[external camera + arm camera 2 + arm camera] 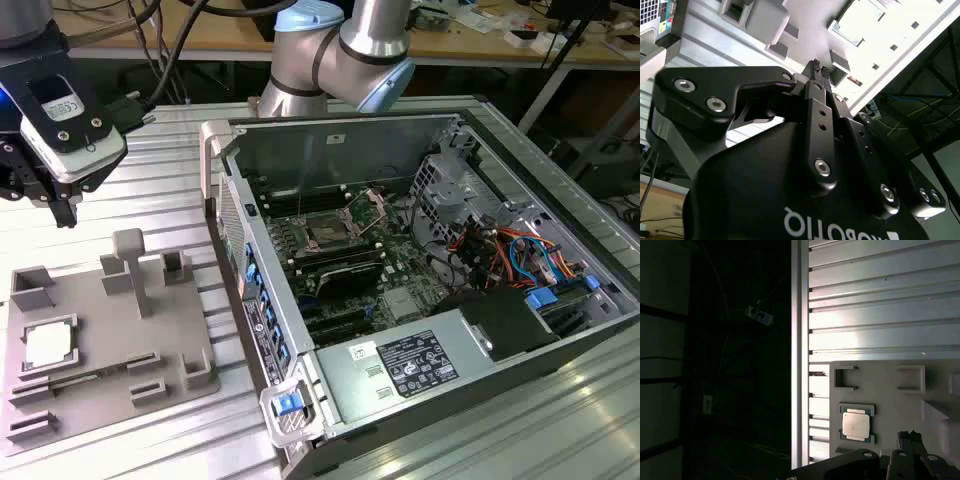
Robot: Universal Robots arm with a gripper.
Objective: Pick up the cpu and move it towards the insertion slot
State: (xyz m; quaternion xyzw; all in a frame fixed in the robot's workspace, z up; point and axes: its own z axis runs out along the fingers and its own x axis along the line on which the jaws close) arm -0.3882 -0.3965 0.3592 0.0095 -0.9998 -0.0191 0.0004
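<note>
A ribbed aluminium table [150,180] of long silvery slats spans the exterior view. On it, filling the centre and right of that frame, lies an open computer case [340,140] of grey sheet metal, with bundles of red, orange and blue wires inside at the right. The arm [350,50], smooth silver tube with pale blue joint caps, comes in at the top centre.

At the lower left of the exterior view sits a flat, matte grey plastic tray [110,340] with raised blocks and open-sided brackets.

The gripper [66,212] hangs at the upper left of that frame, black and angular under a white wrist housing. In the second wrist view its two slim ridged fingertips [816,64] stand drawn together with hardly a gap, and nothing is held between them.

The insertion slot [330,232], a square socket with a dark centre and a shiny raised metal frame, lies in the middle of the case, well apart from the gripper.

The cpu [48,345], a thin pale square, rests in a bracketed pocket at the tray's left side, below the gripper in the exterior view and clear of it. In the first wrist view the cpu [856,424] shows a silvery top on a darker rim, near the fingertips [907,435] but not touching them.
</note>
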